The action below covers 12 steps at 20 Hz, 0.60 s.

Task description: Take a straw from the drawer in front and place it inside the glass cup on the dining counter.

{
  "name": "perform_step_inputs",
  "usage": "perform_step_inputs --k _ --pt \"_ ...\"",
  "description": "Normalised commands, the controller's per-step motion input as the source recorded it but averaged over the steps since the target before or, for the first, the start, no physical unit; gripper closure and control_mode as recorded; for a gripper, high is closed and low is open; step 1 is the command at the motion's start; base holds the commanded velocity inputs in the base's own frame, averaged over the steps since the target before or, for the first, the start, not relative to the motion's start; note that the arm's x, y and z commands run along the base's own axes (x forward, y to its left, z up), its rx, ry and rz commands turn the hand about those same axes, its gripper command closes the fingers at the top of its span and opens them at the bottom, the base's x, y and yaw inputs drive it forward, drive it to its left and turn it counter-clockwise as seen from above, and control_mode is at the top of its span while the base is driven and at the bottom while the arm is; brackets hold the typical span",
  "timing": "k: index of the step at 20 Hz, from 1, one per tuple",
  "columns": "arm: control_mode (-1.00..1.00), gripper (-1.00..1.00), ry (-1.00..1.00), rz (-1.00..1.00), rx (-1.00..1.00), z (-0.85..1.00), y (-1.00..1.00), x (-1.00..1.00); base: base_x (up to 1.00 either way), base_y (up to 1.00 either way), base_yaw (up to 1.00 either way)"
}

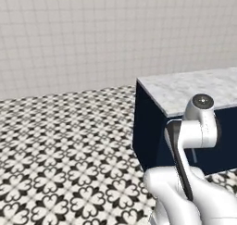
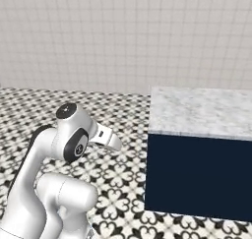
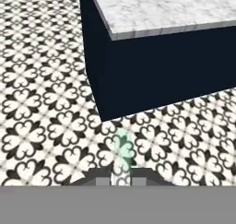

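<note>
Field note, from the remote station. In the hand view the fingers [image 3: 120, 180] are closed on a pale green, see-through straw [image 3: 122, 154]. It sticks out from between them, pointing forward and away from the camera, long axis roughly in line with the hand's own look direction.

The dining counter [image 3: 156, 8], my table for this job, lies ahead and above in the hand view: marble top over a navy base. Its near corner sits just left of the straw's line. Patterned floor tiles [image 3: 41, 103] lie between the straw tip and the base, so the two are well apart.

From the left base view, the arm [image 1: 194, 127] is folded low in front of the table's [image 1: 194, 90] end. The right base view has the table [image 2: 202, 110] off to the arm's right.

I can't make out the glass cup on the visible stretch of marble; it may be farther along, or too faint to tell.

My read: straw is in hand, carry under way. The next move turns on getting the straw up over the marble and then upright, tip down.
</note>
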Motion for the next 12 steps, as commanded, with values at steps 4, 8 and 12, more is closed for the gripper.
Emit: perform_step_inputs --k 4,8,12 --pt "1.0 1.0 0.0 0.0 0.0 0.0 0.0 0.0 1.0 0.79 -0.29" --pt "1.0 1.0 0.0 0.0 0.0 0.0 0.0 0.0 1.0 0.74 -0.32" --pt "1.0 1.0 0.0 0.0 0.0 0.0 0.0 0.0 0.97 0.74 -0.33"
